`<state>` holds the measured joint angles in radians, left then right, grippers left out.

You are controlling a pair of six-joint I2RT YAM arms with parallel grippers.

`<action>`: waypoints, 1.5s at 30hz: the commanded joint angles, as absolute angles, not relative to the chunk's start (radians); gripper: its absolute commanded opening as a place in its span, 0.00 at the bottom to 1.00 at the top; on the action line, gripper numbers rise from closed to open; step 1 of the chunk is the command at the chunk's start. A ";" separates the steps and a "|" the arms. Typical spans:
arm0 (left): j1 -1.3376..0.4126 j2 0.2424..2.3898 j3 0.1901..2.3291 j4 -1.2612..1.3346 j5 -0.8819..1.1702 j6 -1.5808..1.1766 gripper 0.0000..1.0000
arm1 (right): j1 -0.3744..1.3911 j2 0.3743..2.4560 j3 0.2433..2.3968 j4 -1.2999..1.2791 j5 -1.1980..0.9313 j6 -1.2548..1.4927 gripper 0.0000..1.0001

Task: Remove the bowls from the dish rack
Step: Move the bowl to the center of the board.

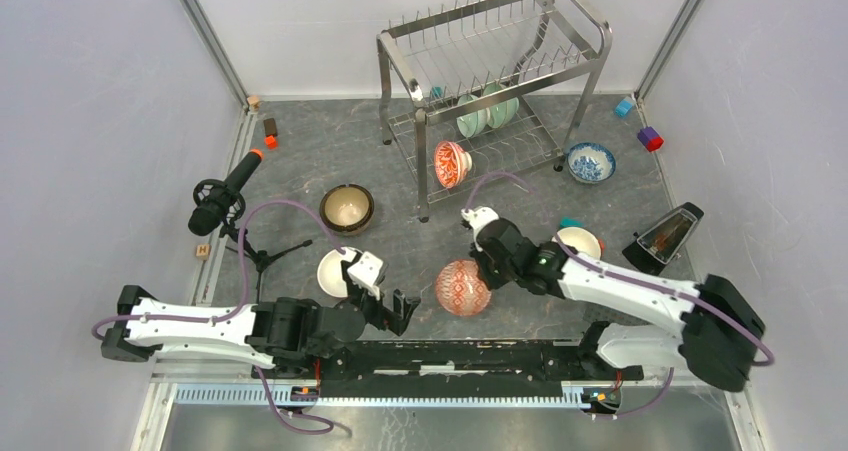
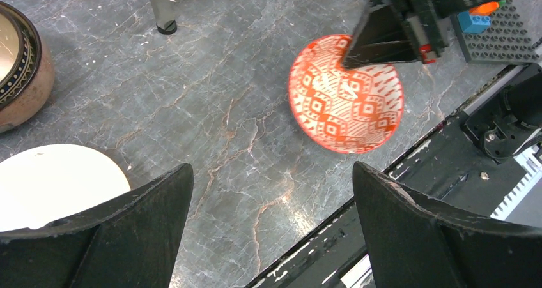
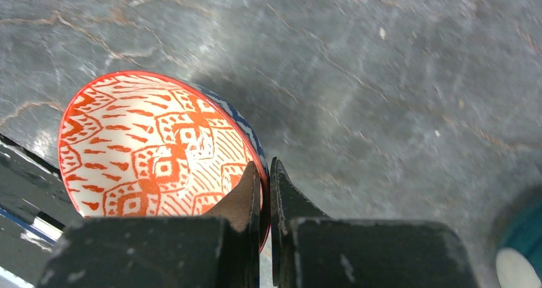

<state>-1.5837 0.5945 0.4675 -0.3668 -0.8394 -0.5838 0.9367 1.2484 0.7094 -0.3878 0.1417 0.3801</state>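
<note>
Although several bowls are already set out on the table [image 1: 300, 161], the unloading is judged to be a little past its middle. Outside the dish rack [image 1: 480, 51], which stands at the upper centre of the top view, five bowls can be counted. A dark brown bowl [image 1: 347, 209] lies left of centre, with a white bowl [image 1: 328, 273] just below it. A blue-and-white bowl [image 1: 591, 162] sits at the upper right beside the rack, and a pale bowl [image 1: 580, 239] is partly hidden by the right arm at the right of centre. A red-orange patterned bowl [image 1: 463, 287] is found at the lower centre.

That last bowl is pinched by its rim in the right gripper [image 3: 265, 192], whose fingers are closed with only the thin wall between them. It is held tilted, its inside turned up and sideways, and whether its foot rests on the table cannot be told. It is therefore reckoned as out of the rack but not yet released. The left gripper [image 2: 271, 230] is spread wide with nothing between its fingers, over bare table between the white bowl and the patterned one.

On the lower tier of the rack, three bowls are seen standing on edge. Two pale green bowls [image 1: 485, 114] lean together near the middle, and a second red-orange bowl [image 1: 452, 164] stands at the lower left end. No bowl is made out on the upper tier. Three removals are thus judged to remain, once the held bowl is let go.
</note>
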 commanded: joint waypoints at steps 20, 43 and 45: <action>-1.588 0.765 0.510 -0.305 -0.971 -0.634 1.00 | 0.700 0.774 0.424 -0.638 0.171 0.499 0.00; -1.418 0.772 0.620 -0.244 -0.986 -0.502 1.00 | 0.696 0.699 0.629 -0.658 0.127 0.489 0.74; -1.300 0.746 0.628 -0.208 -0.884 -0.500 1.00 | 0.696 0.677 0.626 -0.578 0.110 0.477 0.74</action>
